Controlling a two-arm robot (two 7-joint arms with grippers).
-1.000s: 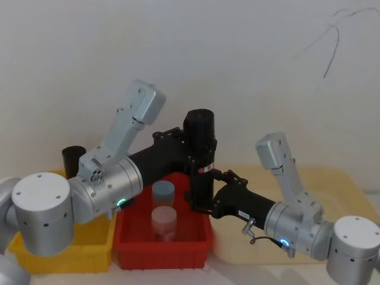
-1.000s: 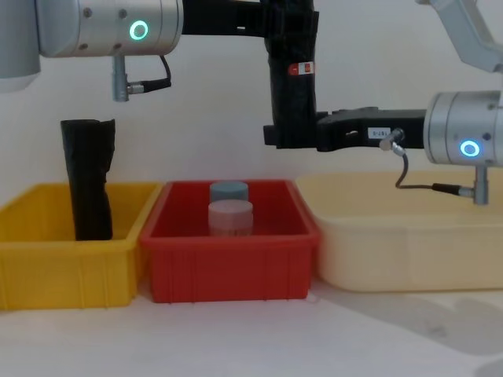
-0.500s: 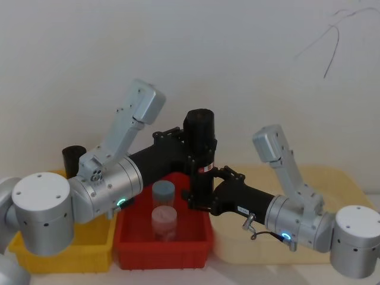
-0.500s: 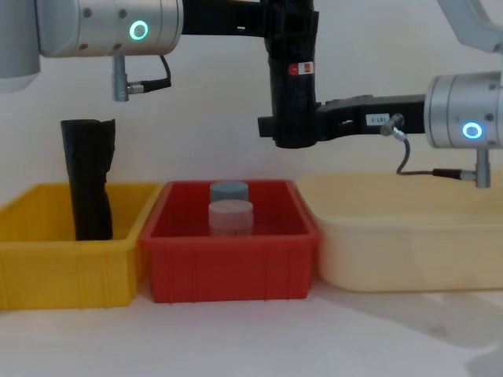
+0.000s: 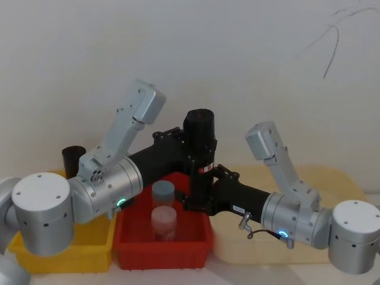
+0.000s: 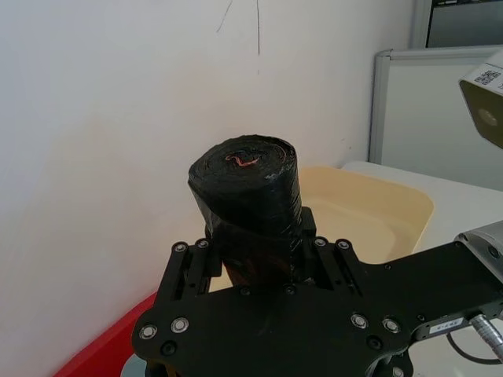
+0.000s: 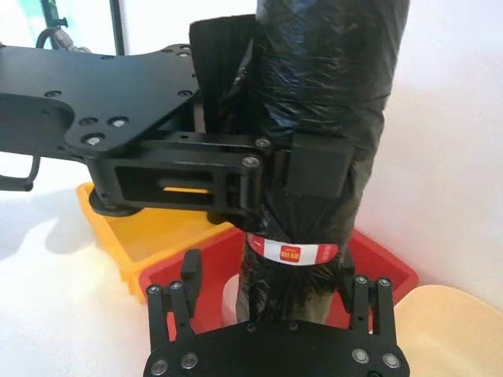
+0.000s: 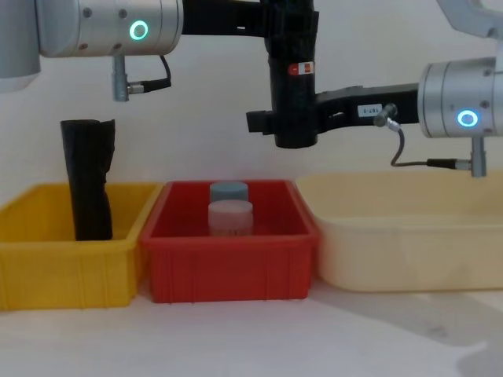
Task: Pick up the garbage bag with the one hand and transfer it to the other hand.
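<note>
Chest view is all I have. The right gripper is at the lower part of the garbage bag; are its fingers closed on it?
Observer: No. In the right wrist view the right gripper straddles the garbage bag below the label, with a gap beside one finger.
Operator: My frame cuts off the bag's top. Does it stick out above the left gripper?
Observer: Yes. In the left wrist view the roll's top end stands above the left gripper, with nothing touching it.

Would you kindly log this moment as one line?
handover | left pincer: shut on garbage bag | right pincer: open, straddling its base
</note>
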